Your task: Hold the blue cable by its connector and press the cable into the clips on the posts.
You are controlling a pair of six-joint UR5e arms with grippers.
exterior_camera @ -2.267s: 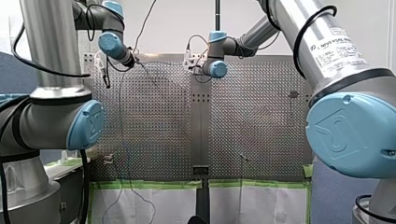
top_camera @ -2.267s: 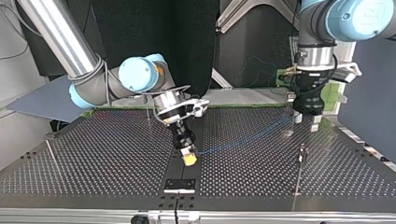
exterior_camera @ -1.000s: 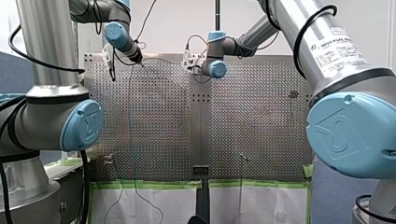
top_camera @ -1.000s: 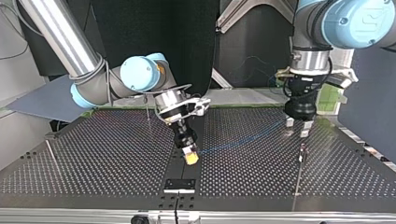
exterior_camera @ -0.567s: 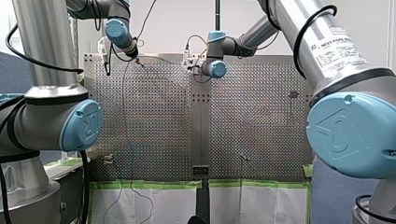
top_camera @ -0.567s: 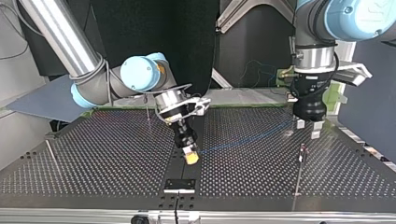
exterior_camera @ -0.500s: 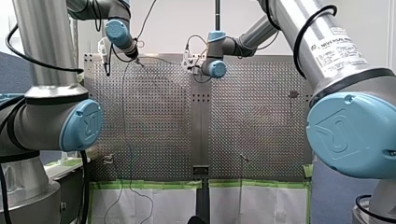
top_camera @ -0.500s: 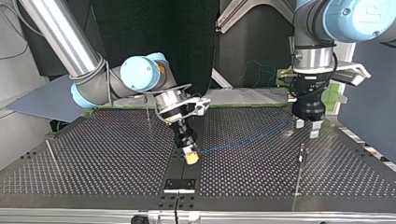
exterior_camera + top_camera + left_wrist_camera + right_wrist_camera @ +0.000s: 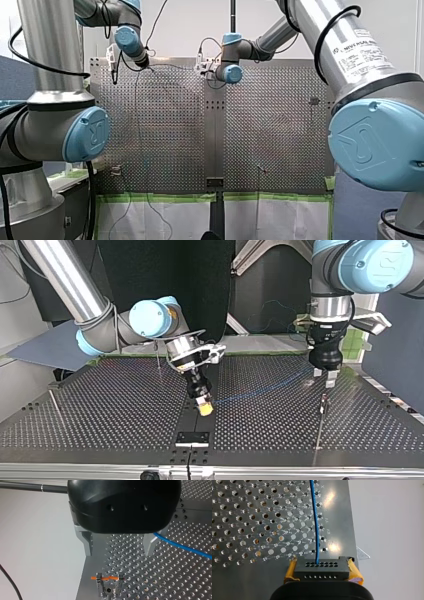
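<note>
Since half a second ago the left tool (image 9: 323, 377) has slid slightly toward the top view's left and turned a little about its own axis; the right tool (image 9: 202, 409) has not budged. Bare counter (image 9: 100, 415) lies wide open between the two tools, though each works near an edge: in both wrist views the perforated plate ends just beside the tool. The left arm hangs nearly plumb with its tool pointing down, close to a thin post (image 9: 323, 402). The right arm reaches in slanted, wrist tilted toward the counter's middle strip. The left tool's metal fingers (image 9: 88, 542) stand wide apart and grip nothing (the blue cable (image 9: 260, 389) runs just beside one finger), with a clip (image 9: 107, 578) ahead of them. The right tool's yellow pads (image 9: 355, 573) are clamped on the black connector (image 9: 322, 568), from which the cable leads away across the counter.
</note>
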